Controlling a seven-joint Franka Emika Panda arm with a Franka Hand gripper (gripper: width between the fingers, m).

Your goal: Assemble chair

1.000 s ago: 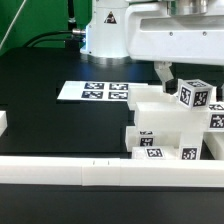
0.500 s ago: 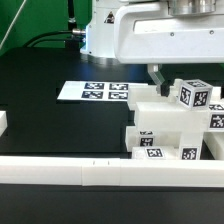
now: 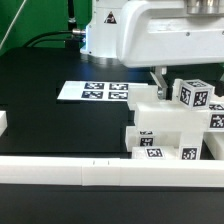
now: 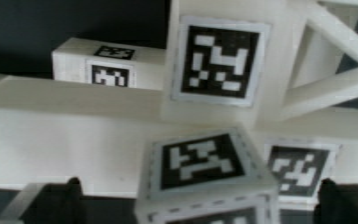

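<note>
The chair parts are white blocks with black-and-white tags, stacked at the exterior view's right against the front rail. A tagged short post stands on top of them. My gripper hangs just above the stack, beside that post; one dark finger shows. In the wrist view the gripper is open, its two dark fingers set wide apart on either side of a tagged post without touching it. Beyond the post lie a cross-braced frame and another tagged block.
The marker board lies flat on the black table toward the exterior view's left. A long white border rail runs along the front, with a short rail piece at the far left. The robot base stands behind.
The arm has turned the gripper in place over the stacked parts. The chair parts have not moved.
</note>
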